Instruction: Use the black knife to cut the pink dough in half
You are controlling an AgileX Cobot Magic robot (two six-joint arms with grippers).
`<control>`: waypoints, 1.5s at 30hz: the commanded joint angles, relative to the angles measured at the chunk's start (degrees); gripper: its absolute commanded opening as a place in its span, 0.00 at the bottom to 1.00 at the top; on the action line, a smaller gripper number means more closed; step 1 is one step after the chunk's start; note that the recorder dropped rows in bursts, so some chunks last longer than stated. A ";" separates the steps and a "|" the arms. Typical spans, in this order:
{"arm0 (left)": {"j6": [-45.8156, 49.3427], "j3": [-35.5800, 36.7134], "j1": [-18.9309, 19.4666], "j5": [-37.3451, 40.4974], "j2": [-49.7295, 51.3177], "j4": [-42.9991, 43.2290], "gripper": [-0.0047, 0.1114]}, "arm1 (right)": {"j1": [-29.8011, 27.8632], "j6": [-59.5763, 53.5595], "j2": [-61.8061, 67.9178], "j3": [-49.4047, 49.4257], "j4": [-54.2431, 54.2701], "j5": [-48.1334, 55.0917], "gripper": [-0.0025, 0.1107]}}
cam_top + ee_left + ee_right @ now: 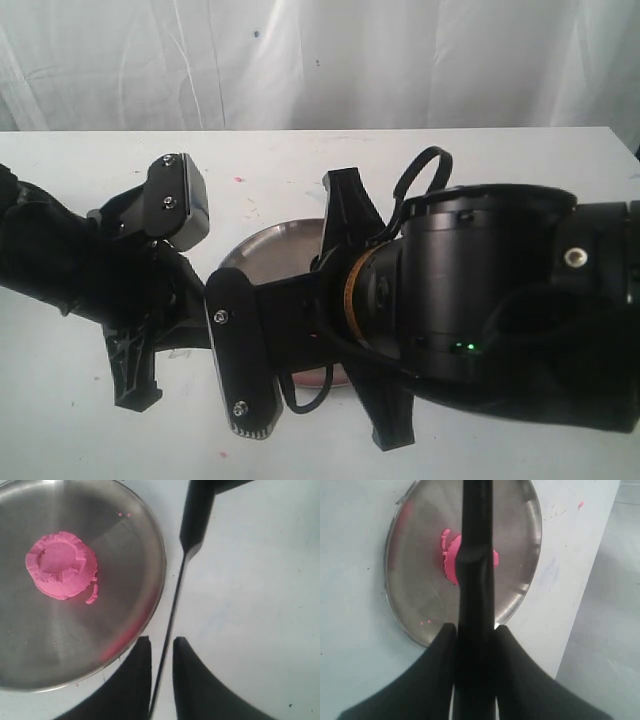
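The pink dough (61,565), a round puck with a ridged rim, lies whole on the steel plate (125,630). The black knife (172,605) is held above the table, its handle toward my right gripper. Its thin blade runs between my left gripper's (161,640) fingers, which stand a narrow gap apart with table showing on both sides of the blade. My right gripper (476,627) is shut on the knife's handle (476,580), which hides the middle of the dough (449,555) on the plate (410,595). In the exterior view both arms cover most of the plate (270,245).
Tiny pink crumbs (124,514) lie on the plate near its rim. The white table (500,160) has a far edge behind the plate. A white curtain (320,60) hangs behind the table.
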 commanded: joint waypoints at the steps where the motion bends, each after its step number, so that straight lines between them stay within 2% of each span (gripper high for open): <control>1: 0.26 -0.09 -0.27 0.68 1.12 -2.01 0.08 | 0.29 -0.07 -0.58 -0.37 -0.44 -0.18 0.02; 2: 0.26 -0.09 -0.27 0.46 1.12 -2.01 0.04 | 0.29 -0.07 -0.58 -0.37 -0.44 -0.18 0.02; 11: -0.09 -0.09 -0.27 -2.54 1.01 -2.16 0.04 | 0.29 2.81 -0.58 -0.37 1.32 -0.39 0.03; 13: -0.09 -0.09 -0.27 -2.54 1.01 -2.16 0.04 | 0.29 3.34 -0.58 -0.37 3.15 -0.39 0.10; 18: -0.09 -0.09 -0.27 -2.54 1.01 -2.16 0.04 | 0.29 4.13 -0.58 -0.37 3.40 -0.40 0.36; 21: -0.09 -0.09 -0.27 -2.54 1.01 -2.16 0.04 | 0.29 5.85 -0.71 -0.51 4.60 0.07 0.44; 29: 0.07 -0.09 -0.27 -2.53 1.01 -0.23 0.04 | -0.14 8.20 -5.90 -4.59 5.74 3.82 0.44; 31: 0.39 -0.09 -0.27 -2.18 0.88 1.76 0.04 | -1.61 5.03 -7.59 -5.09 9.55 5.27 0.44; 35: 1.17 -0.09 -0.27 -1.64 -1.31 5.07 0.04 | -6.65 -5.57 -9.58 -5.09 23.71 8.95 0.38; 39: 1.31 -0.09 -0.27 -1.64 -4.90 5.20 0.04 | -11.35 -11.75 -10.30 -5.09 33.24 7.80 0.37; 45: 1.31 -0.09 -0.27 -1.50 -9.16 5.20 0.04 | -12.44 -17.88 -10.30 -5.09 42.06 4.52 0.37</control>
